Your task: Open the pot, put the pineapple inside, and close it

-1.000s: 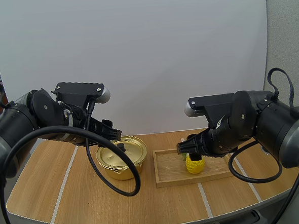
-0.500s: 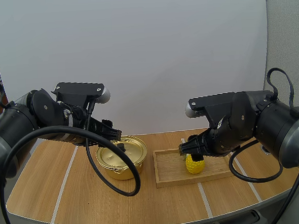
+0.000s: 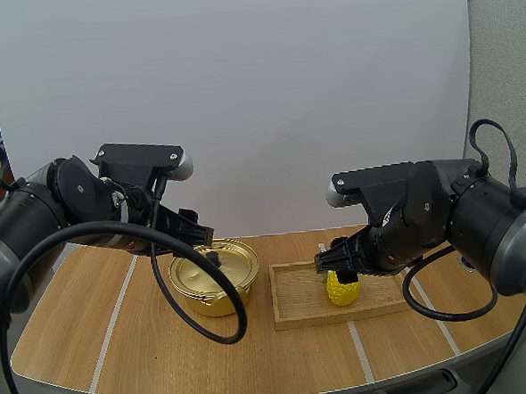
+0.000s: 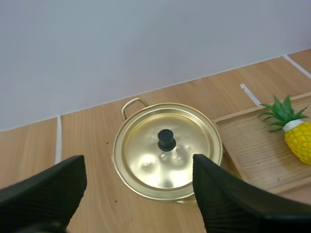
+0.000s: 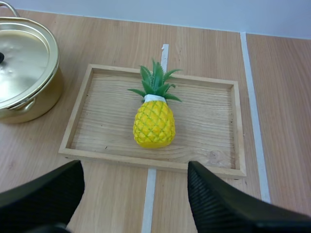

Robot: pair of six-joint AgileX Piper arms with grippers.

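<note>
We hold left gripper point(image 4: 137, 160) fingers apart above lid point(image 4: 146, 160) knob point(image 4: 166, 140); lid sits on gold pot point(image 3: 211, 298). Right gripper point(image 5: 135, 165) fingers spread over pineapple point(image 5: 154, 124), lying in wooden tray point(image 5: 214, 145) at 3 o'clock from pot. Risk: off-centre pinch on small knob, so lid tilts and slips.

The table point(image 3: 66, 343) is made of light brown wood, and thin white lines point(image 3: 110, 324) run across the top. Two things sit right on it. A gold pot point(image 3: 206, 294) (very shiny) stands near the middle. Just beside the pot, not touching it, lies a flat wooden tray point(image 3: 296, 302).
</note>
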